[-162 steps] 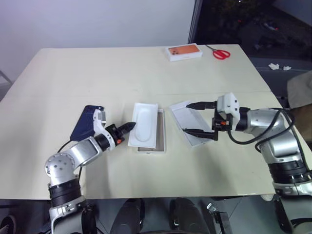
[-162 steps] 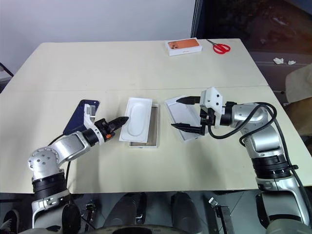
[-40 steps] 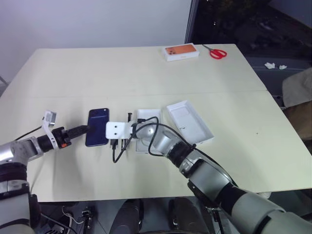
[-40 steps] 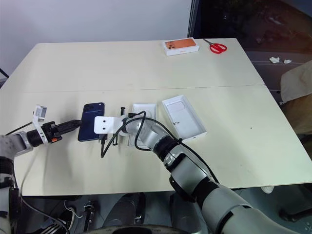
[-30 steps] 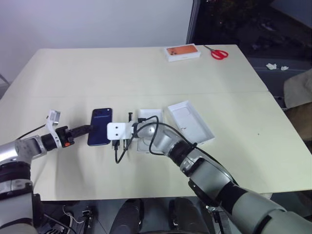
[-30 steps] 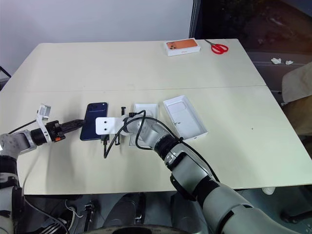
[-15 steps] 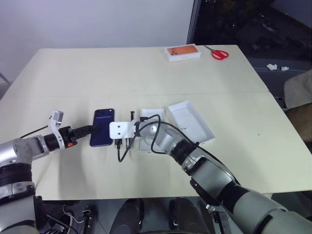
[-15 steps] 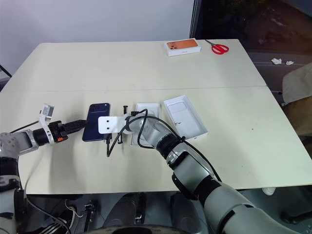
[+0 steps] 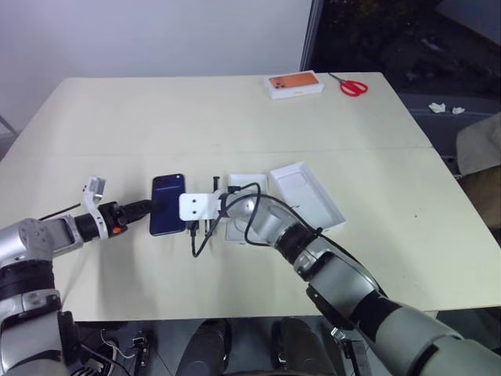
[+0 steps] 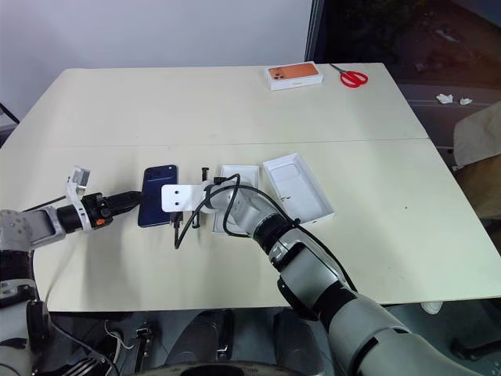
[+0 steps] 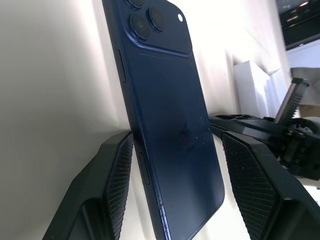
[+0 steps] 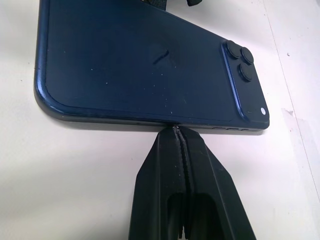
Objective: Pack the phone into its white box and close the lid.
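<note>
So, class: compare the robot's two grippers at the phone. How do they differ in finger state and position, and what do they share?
The left gripper has its fingers open; the right gripper is shut, its fingers pressed together. The left gripper is at the phone's long left edge; the right gripper's tip meets the phone's long right edge. Both have black fingers and sit low by the phone on the table.

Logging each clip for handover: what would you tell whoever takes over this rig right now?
Left gripper: open, fingers at the middle of the phone's long left edge, not clamped.
Right gripper: shut, tip against the phone's long right edge.
The phone lies camera side up on the table.
The white box sits just right of it, empty; the lid lies inside-up further right.
Done: box opened.
Left: grasp the phone, put it in the box, close the lid.
</note>
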You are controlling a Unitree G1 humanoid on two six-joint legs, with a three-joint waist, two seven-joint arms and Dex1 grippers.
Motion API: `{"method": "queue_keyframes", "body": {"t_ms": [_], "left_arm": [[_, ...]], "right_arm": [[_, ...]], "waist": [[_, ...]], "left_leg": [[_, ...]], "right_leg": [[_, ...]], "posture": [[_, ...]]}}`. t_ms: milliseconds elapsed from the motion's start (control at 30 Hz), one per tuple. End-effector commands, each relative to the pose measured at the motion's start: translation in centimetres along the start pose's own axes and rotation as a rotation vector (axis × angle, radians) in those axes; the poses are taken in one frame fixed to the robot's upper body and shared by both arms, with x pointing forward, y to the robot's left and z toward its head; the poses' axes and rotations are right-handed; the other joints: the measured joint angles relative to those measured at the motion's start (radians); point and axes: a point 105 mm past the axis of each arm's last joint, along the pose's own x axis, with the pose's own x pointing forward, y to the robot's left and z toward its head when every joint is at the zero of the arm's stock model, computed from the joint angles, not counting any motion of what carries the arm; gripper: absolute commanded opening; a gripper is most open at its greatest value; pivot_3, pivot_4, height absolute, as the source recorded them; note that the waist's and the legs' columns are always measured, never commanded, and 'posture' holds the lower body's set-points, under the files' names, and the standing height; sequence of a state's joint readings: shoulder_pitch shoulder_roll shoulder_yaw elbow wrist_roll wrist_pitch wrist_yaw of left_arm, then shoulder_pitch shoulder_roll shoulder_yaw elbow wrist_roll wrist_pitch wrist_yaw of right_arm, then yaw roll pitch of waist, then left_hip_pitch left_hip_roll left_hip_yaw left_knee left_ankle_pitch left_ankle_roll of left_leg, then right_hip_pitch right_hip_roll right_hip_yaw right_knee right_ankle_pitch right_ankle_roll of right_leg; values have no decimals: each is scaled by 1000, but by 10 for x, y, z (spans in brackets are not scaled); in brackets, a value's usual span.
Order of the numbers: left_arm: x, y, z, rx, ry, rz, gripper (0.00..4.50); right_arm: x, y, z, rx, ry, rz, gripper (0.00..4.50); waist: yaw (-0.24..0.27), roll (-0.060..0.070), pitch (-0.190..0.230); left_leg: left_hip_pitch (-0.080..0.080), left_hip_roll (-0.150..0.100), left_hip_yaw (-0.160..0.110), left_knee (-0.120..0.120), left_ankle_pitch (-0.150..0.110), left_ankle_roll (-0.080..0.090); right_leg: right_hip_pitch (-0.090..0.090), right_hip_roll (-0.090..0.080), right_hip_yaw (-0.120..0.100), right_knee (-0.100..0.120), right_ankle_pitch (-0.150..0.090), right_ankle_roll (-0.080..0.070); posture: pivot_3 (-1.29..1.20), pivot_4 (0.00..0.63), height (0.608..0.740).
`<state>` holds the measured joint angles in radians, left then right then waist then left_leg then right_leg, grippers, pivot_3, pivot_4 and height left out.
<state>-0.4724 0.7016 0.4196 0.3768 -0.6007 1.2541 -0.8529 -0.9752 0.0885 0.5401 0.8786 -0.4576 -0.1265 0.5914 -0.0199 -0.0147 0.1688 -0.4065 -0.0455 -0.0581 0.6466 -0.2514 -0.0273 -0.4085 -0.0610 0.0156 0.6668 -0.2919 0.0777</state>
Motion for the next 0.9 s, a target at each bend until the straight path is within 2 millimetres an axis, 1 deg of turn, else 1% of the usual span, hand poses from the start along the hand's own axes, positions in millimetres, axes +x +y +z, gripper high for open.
{"method": "queue_keyframes", "body": {"t_ms": [33, 133, 267, 367, 500, 567, 633, 767, 900], "left_arm": [[17, -20, -11, -8, 50, -72, 2958], [30, -26, -26, 25, 94, -55, 2958], [37, -29, -28, -14, 56, -62, 2958], [38, -28, -28, -29, 39, -61, 2958], [32, -25, -25, -47, 11, -84, 2958], [27, -29, -19, -93, -35, -150, 2958], [21, -29, -16, -98, -72, -183, 2958], [13, -23, -16, -129, -99, -186, 2958], [5, -17, -15, -121, -121, -178, 2958]], "right_arm": [[3, -5, 27, -48, -84, -7, 56], [4, -4, 27, -57, -84, -3, 56], [4, -5, 30, -46, -93, -6, 56], [4, -4, 27, -49, -88, -4, 56], [3, -3, 24, -51, -83, -4, 56], [3, -3, 24, -51, -83, -4, 56], [2, -3, 24, -51, -83, -4, 56], [2, -3, 22, -53, -80, -5, 56], [2, -2, 21, -55, -78, -3, 56]], "waist": [[0, 0, 0], [3, 0, 0], [5, 0, 0], [3, 0, 0], [0, 0, 0], [-2, 0, 0], [-5, -1, 0], [-16, -1, 0], [-25, -1, 0]], "left_leg": [[0, 0, 0, 0, 0, 0], [0, 0, 0, 0, 0, 0], [0, 0, 0, 0, 0, 0], [0, 0, 0, 0, 0, -1], [0, 0, 0, 0, 0, -1], [0, 0, 0, 0, 0, -1], [0, 0, 0, 0, 1, -1], [-1, 0, 0, 0, 1, -2], [-1, 1, 0, -1, 1, -2]], "right_leg": [[0, 0, 0, 0, 0, 0], [0, 0, 0, 0, 0, 0], [1, -1, 0, 0, 0, 0], [2, -1, 0, 0, 0, 0], [1, -1, 0, 0, 0, 0], [1, 0, 0, 0, 0, 0], [1, 0, 0, 0, 0, 0], [1, 0, 0, 0, 0, 0], [1, 0, 0, 0, 0, 0]], "posture": [[0, 150, 740], [0, 150, 740], [0, 150, 740], [0, 150, 740], [0, 150, 740], [0, 150, 740], [0, 150, 740], [0, 150, 740], [0, 150, 740]]}}
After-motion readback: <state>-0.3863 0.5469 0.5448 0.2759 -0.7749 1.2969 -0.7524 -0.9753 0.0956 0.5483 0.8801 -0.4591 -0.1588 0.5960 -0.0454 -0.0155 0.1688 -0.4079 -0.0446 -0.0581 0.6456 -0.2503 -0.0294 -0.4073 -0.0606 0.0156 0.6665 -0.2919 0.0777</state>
